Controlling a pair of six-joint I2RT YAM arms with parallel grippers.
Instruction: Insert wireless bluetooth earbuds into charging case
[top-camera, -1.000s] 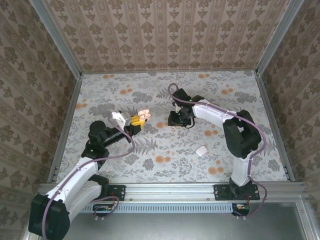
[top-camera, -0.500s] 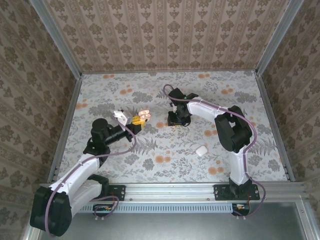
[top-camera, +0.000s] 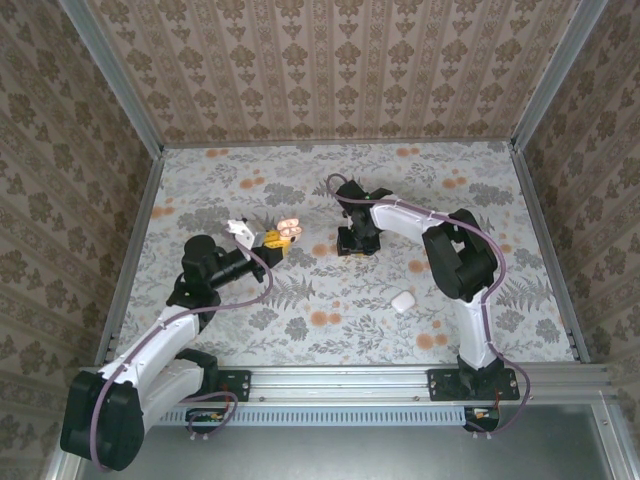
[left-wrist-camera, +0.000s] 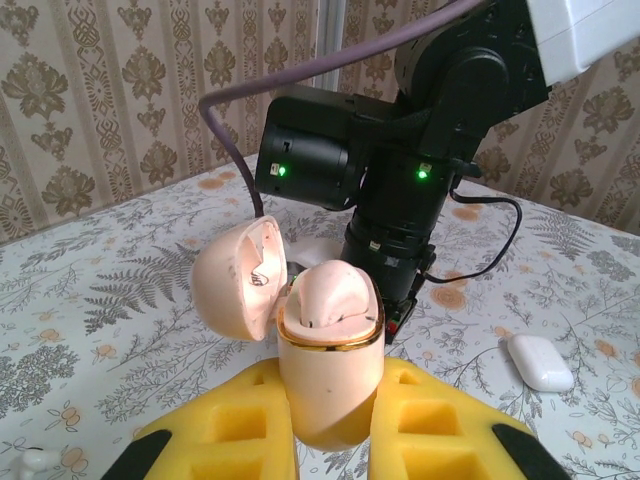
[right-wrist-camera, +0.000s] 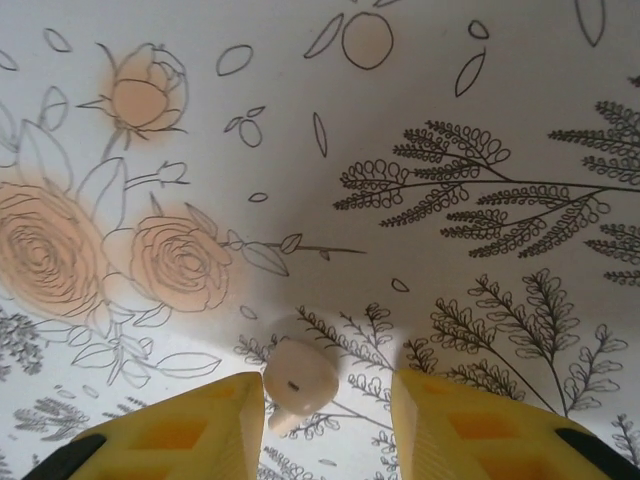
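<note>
My left gripper (top-camera: 274, 240) is shut on a pale pink charging case (left-wrist-camera: 330, 350) with a gold rim, held upright between the yellow fingers (left-wrist-camera: 440, 420). Its lid (left-wrist-camera: 238, 280) hangs open to the left. The case (top-camera: 289, 229) sits left of centre in the top view. My right gripper (top-camera: 357, 241) points down at the table, open. One small off-white earbud (right-wrist-camera: 298, 380) lies on the cloth between its yellow fingers (right-wrist-camera: 190, 430), close to the left one and not gripped. A tiny white piece (left-wrist-camera: 30, 462) lies on the cloth at the lower left edge of the left wrist view.
A white rounded box (top-camera: 403, 300) lies on the floral cloth (top-camera: 330, 320) in front of the right gripper, also seen in the left wrist view as the white box (left-wrist-camera: 540, 362). Patterned walls with metal posts (top-camera: 540, 90) enclose the table on three sides.
The right arm has lowered its gripper toward the table. The left gripper has stayed almost in place with the case.
</note>
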